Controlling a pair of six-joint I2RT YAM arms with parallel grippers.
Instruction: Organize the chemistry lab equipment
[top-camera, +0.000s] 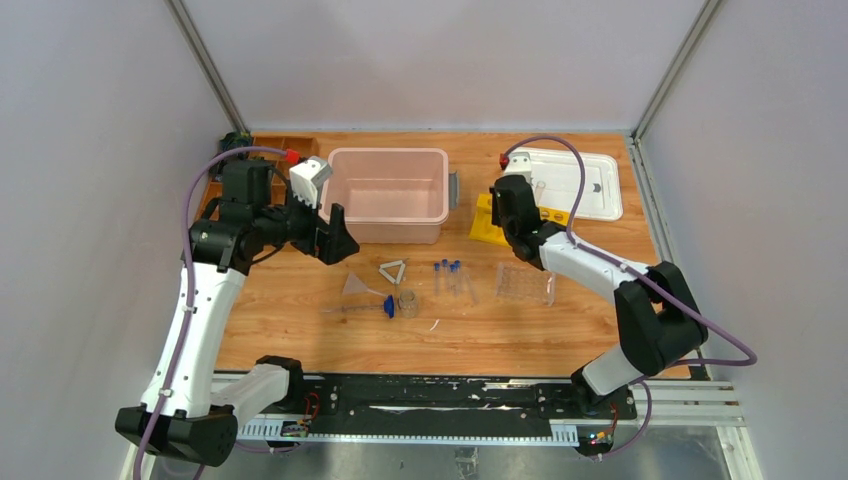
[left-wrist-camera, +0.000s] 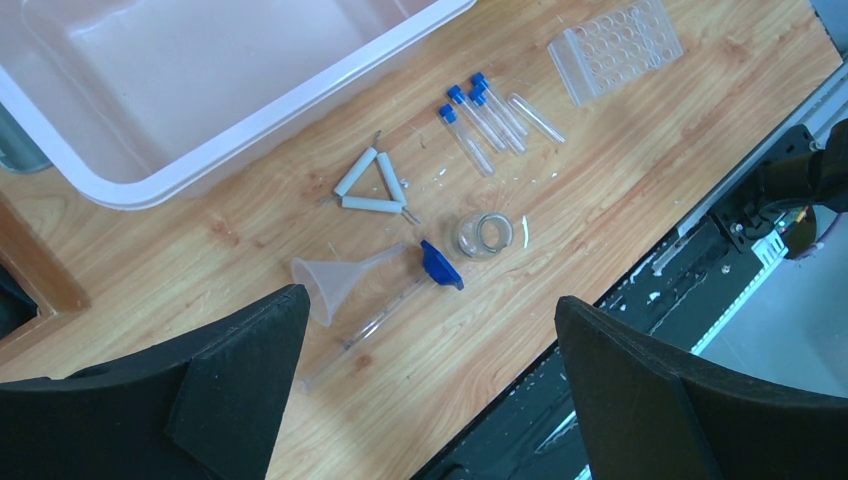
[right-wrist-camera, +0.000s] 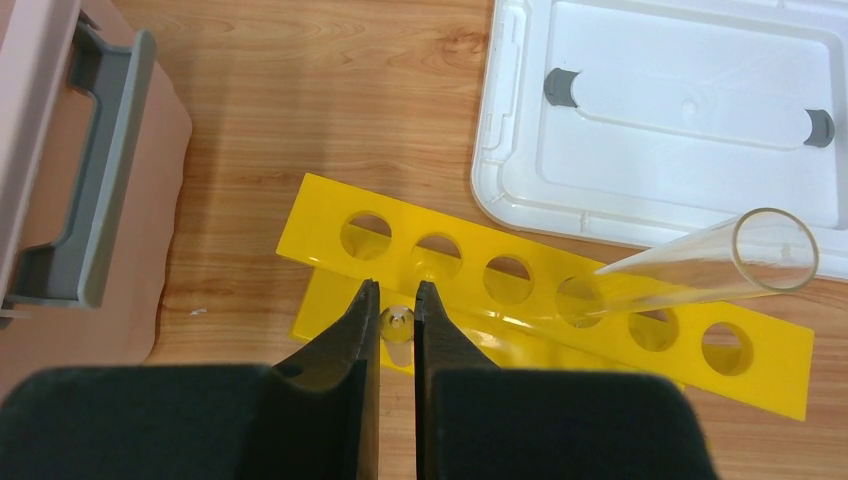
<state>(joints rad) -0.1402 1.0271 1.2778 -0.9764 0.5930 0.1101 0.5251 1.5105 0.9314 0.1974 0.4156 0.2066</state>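
Wooden table (right-wrist-camera: 300, 100), small clear tube (right-wrist-camera: 397, 322) in right gripper (right-wrist-camera: 397, 292)

Your enclosure, plain grey-white walls (top-camera: 440, 60) on three sides, aluminium corner posts (top-camera: 208, 65), wood-grain tabletop (top-camera: 300, 340), even soft lighting.

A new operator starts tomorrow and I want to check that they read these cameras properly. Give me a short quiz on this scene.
1. Which lies nearer the vials: the funnel or the beaker?
2. In the right wrist view, the tube stands in: A the funnel, B the rack, C the beaker.
3. True or false: the left gripper has its jaws wide open, with nothing between them.

Key: 1 the beaker; 2 B; 3 true.
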